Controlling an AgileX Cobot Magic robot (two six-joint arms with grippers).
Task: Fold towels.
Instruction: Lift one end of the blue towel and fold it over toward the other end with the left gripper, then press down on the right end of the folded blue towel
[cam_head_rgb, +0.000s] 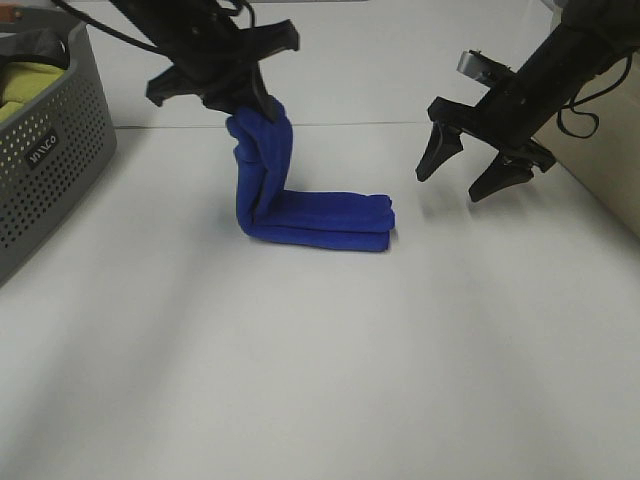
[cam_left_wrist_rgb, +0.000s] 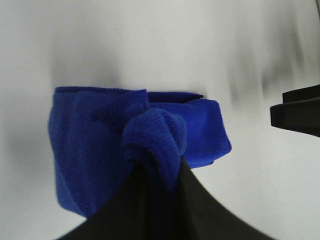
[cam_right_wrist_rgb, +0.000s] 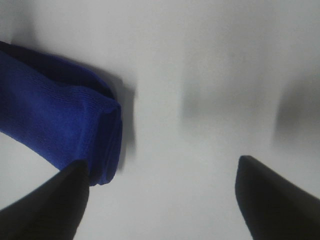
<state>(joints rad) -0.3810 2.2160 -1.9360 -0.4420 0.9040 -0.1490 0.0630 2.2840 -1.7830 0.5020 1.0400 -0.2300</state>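
Observation:
The royal blue towel (cam_head_rgb: 320, 218) is a long folded strip on the white table. Its left end is lifted upright, pinched at the top by my left gripper (cam_head_rgb: 250, 105), which is shut on it. The rest lies flat, pointing right. In the left wrist view the bunched towel (cam_left_wrist_rgb: 100, 145) fills the middle, caught between the dark fingers (cam_left_wrist_rgb: 190, 210). My right gripper (cam_head_rgb: 455, 185) hangs open above the table, right of the towel's flat end and apart from it. In the right wrist view that end of the towel (cam_right_wrist_rgb: 55, 125) lies beside one finger of the open right gripper (cam_right_wrist_rgb: 162, 167).
A perforated grey basket (cam_head_rgb: 50, 170) holding a yellow-green cloth (cam_head_rgb: 25, 85) stands at the left edge. A beige surface (cam_head_rgb: 610, 170) rises at the far right behind the right arm. Bare white table spreads in front of the towel.

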